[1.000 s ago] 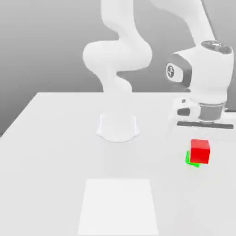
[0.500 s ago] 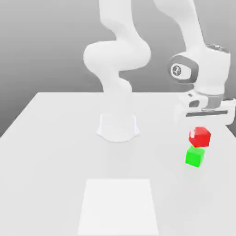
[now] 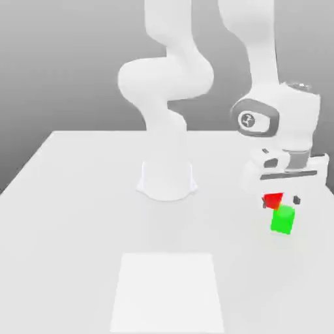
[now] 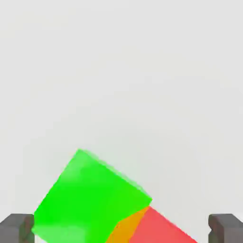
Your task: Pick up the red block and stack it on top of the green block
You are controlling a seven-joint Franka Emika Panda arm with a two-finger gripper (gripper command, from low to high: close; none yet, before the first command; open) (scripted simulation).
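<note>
Nearest the exterior camera, a paler square patch (image 3: 167, 290) on the white bench (image 3: 78, 215). Behind it, toward the exterior view's right, the green block (image 3: 283, 220) sits with the red block (image 3: 271, 200) touching it on the far side, toward the exterior view's left. Green covers part of red from this angle, so only a small red wedge shows. Hand view agrees: green block (image 4: 90, 199) overlaps the red block (image 4: 163, 228), with an orange-tinted sliver where the two meet. Red is beside and partly under green in that picture, not stacked on top of it. Can't tell which one is bearing on the other, or whether either is off the bench. Gripper (image 3: 282, 196) hangs directly over the pair, hand pointing down. Fingers (image 4: 16, 228) are spread wide, one dark tip at each side of the hand view, both blocks between them. One tip is just beside green's edge, the other has a visible gap to red, so nothing is pinched. Farther back, arm base (image 3: 167, 179) at mid-bench, white links rising above it, grey backdrop behind.
</note>
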